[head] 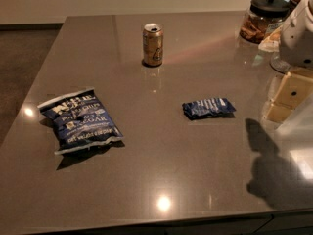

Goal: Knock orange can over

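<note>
The orange can (153, 44) stands upright on the grey countertop (161, 151), towards the back and a little left of centre. It has a golden-bronze body and a silver top with the opening showing. My gripper (286, 98) is at the right edge of the camera view, a cream-coloured piece under the white arm (301, 33). It hangs above the right side of the counter, well to the right of the can and nearer the front, apart from it. It holds nothing that I can see.
A large blue snack bag (80, 120) lies at the front left. A small blue snack bag (208, 107) lies right of centre, between can and gripper. A glass jar with a black lid (263, 17) stands at the back right. The counter's left edge borders dark floor.
</note>
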Available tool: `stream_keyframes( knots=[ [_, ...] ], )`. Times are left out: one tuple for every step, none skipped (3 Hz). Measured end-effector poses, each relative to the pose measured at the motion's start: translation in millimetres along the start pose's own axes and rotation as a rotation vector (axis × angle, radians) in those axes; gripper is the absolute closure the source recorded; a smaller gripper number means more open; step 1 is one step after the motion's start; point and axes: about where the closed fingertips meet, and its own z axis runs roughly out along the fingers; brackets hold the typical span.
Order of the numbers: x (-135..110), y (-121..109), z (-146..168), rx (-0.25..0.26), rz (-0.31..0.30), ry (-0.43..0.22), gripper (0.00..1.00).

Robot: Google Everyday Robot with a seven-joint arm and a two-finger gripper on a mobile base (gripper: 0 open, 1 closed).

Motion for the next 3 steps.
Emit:
stream_keyframes(
  knots=[
    [0,0,0,0.001,0.0,-0.001,0.0],
    [-15,-11,14,-0.01,0.025,-0.045,0.0],
    [-55,-50,45,-0.056,0.11,-0.169,0.0]
  ],
)
